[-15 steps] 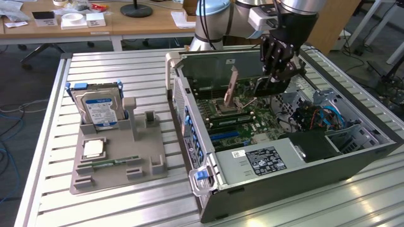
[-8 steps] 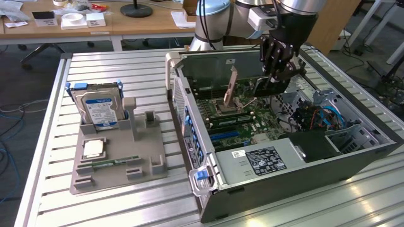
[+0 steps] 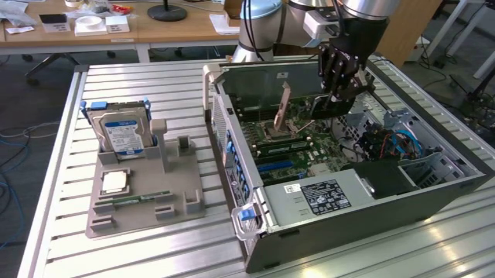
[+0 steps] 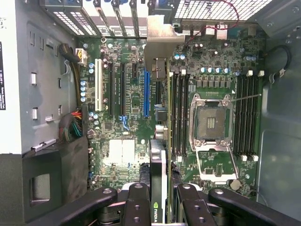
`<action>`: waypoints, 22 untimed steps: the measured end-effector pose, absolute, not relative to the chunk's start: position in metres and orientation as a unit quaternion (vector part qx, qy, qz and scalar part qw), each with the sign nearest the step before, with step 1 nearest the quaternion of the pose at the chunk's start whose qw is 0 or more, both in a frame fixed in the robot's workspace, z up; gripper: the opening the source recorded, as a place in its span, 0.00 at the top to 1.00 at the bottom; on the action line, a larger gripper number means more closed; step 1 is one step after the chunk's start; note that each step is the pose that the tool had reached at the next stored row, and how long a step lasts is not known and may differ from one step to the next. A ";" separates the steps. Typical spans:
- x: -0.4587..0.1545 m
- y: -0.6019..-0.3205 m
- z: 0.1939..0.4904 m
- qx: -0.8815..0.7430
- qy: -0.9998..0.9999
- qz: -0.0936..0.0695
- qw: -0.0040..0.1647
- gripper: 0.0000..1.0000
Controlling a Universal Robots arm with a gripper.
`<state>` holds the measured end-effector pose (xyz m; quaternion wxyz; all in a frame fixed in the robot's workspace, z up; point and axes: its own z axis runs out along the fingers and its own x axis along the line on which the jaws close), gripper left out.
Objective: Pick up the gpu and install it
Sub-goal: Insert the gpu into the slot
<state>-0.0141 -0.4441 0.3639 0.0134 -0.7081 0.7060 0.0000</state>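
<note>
**Item 1: computer case**, lying open on the slatted metal table
- Contents: green motherboard with an open CPU socket, rows of memory slots, one blue expansion slot and a bundle of coloured cables at one wall.
- Also inside: the gripper, reaching down into the case, its black fingers clamped on the two faces of the gpu.
- The gpu is held edge-on over the board (a green logo shows near the fingers). It lies between the blue expansion slot and the memory slots, and its silver bracket sits at the case's slotted rear wall.
- Whether the card's lower edge touches the board cannot be told. In the exterior view it is probably the dark shape just under the gripper.

**Item 2: grey holder tray**, on the table at the exterior view's left, beside the case
- Contents: hard drive with a blue label, standing upright in a slot; a square processor chip, lying flat; a slim green memory stick, standing on its long edge in a slot.
</note>
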 end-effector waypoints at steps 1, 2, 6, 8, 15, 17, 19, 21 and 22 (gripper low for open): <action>-0.014 -0.444 0.364 -0.708 0.706 0.000 0.013 0.73; -0.014 -0.444 0.364 -0.708 0.706 0.000 0.013 0.73; -0.014 -0.444 0.363 -0.708 0.706 0.000 0.014 0.73; -0.014 -0.444 0.362 -0.708 0.706 0.000 0.014 0.73; -0.014 -0.444 0.361 -0.708 0.706 0.000 0.013 0.73; -0.014 -0.444 0.360 -0.708 0.706 0.000 0.014 0.73; -0.014 -0.444 0.359 -0.708 0.706 0.000 0.014 0.73; -0.014 -0.444 0.359 -0.708 0.706 0.000 0.013 0.73; -0.014 -0.444 0.359 -0.708 0.706 0.000 0.013 0.73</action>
